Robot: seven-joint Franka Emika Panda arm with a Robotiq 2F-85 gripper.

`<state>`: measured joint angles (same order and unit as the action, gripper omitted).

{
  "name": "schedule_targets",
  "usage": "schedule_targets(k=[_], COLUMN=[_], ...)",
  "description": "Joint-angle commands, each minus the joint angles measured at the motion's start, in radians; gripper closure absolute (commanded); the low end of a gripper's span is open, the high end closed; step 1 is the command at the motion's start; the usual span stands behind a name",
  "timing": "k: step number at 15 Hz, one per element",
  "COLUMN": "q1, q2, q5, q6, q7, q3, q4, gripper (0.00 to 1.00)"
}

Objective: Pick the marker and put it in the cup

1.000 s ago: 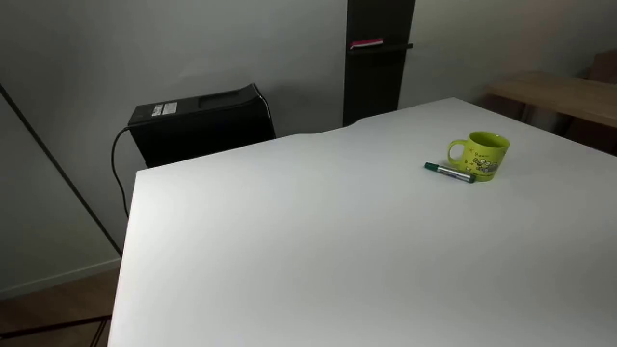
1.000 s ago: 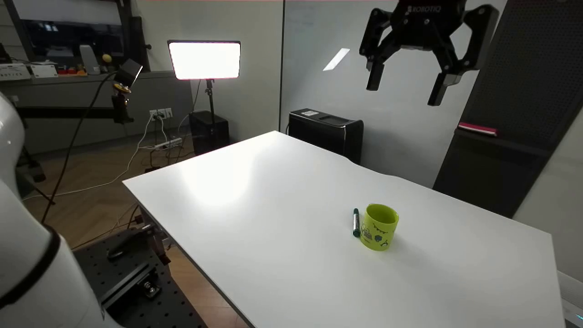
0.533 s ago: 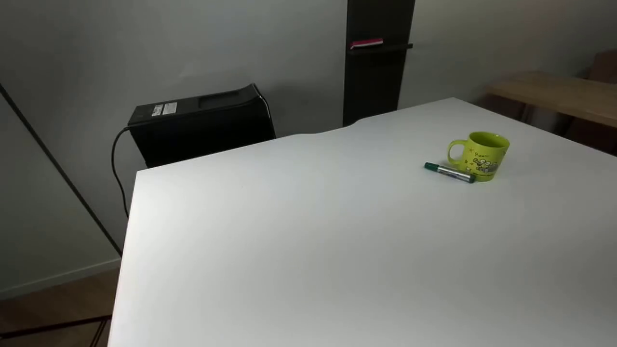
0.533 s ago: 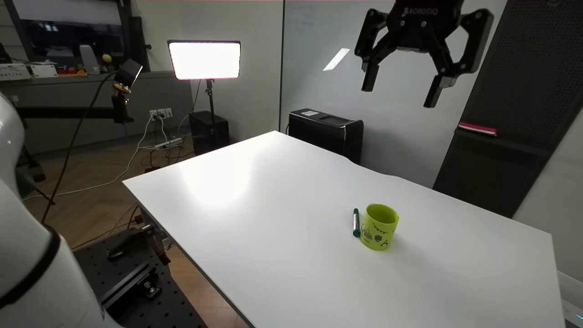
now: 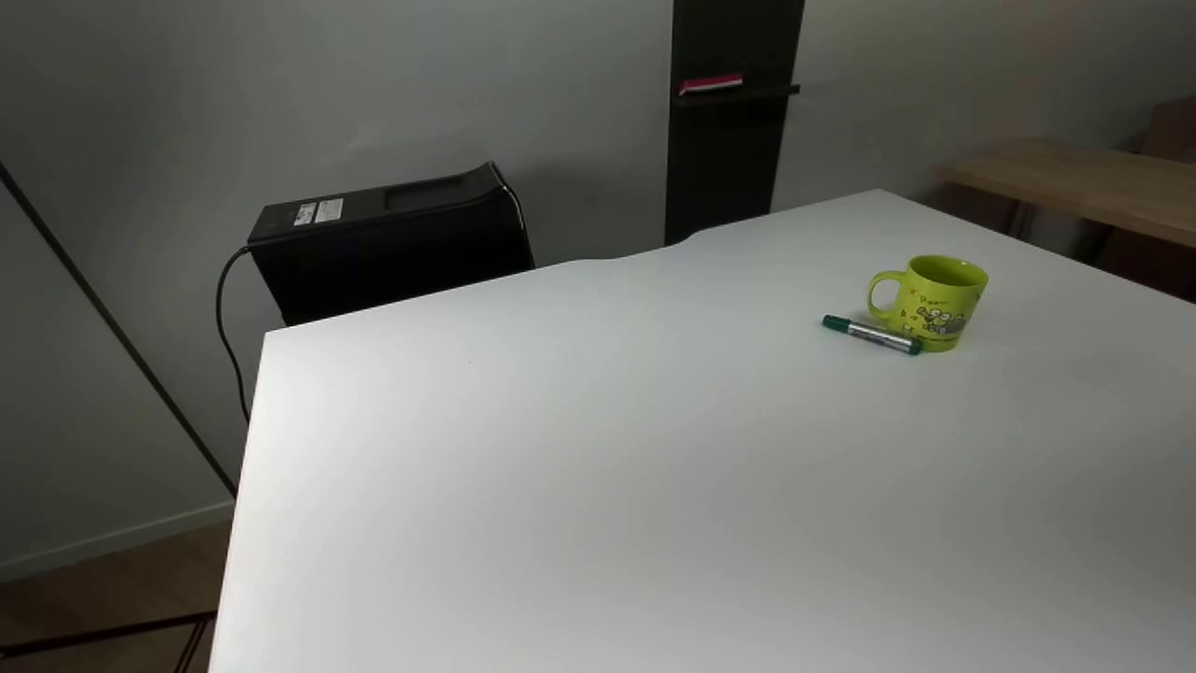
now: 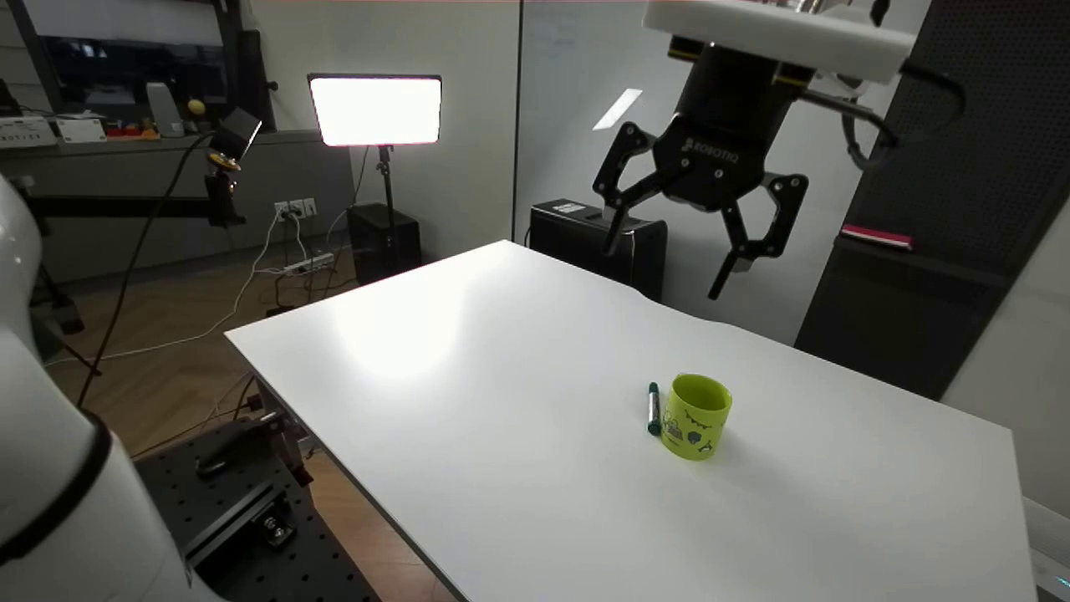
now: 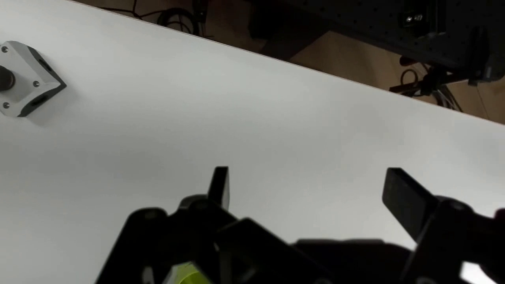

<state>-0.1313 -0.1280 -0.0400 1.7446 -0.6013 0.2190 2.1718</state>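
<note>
The marker [image 5: 871, 335] has a silver barrel with dark green ends. It lies flat on the white table, right beside the cup [image 5: 934, 308], on the handle side in an exterior view. The cup is an upright lime-green mug with printed drawings; in an exterior view the marker [image 6: 654, 410] lies just left of the cup [image 6: 700, 428]. My gripper [image 6: 660, 273] is open and empty, well above the table and above the cup. In the wrist view my gripper [image 7: 307, 173] has wide-apart fingers; part of the cup [image 7: 194, 277] shows behind them. The marker is hidden there.
The white table [image 6: 501, 502] has open edges on its sides. A black boxy appliance [image 6: 598, 238] stands on the floor behind it. A grey angular device [image 7: 27, 83] shows at the left of the wrist view. A bright light panel [image 6: 376, 110] stands further back.
In an exterior view my gripper has come down and a little to the left, tilting, with more of the wrist now showing. The marker and cup have not moved.
</note>
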Motion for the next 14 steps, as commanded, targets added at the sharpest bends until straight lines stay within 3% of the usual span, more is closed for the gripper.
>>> schedule_targets(k=[1,7,11,13,14], q1=[0.004,0.004,0.008,0.011,0.002], q2=[0.071,0.096,0.119,0.131,0.124], q5=[-0.042,-0.057,-0.005,-0.049,-0.023], q6=[0.091,0.421,0.437,0.426,0.43], q7=[-0.071,-0.026,-0.007,0.043,-0.027], q3=[-0.021,-0.061,-0.08,-0.09,-0.084], q4=[0.031,0.17,0.193,0.189,0.193], gripper=[0.0,0.0,0.0,0.0,0.0])
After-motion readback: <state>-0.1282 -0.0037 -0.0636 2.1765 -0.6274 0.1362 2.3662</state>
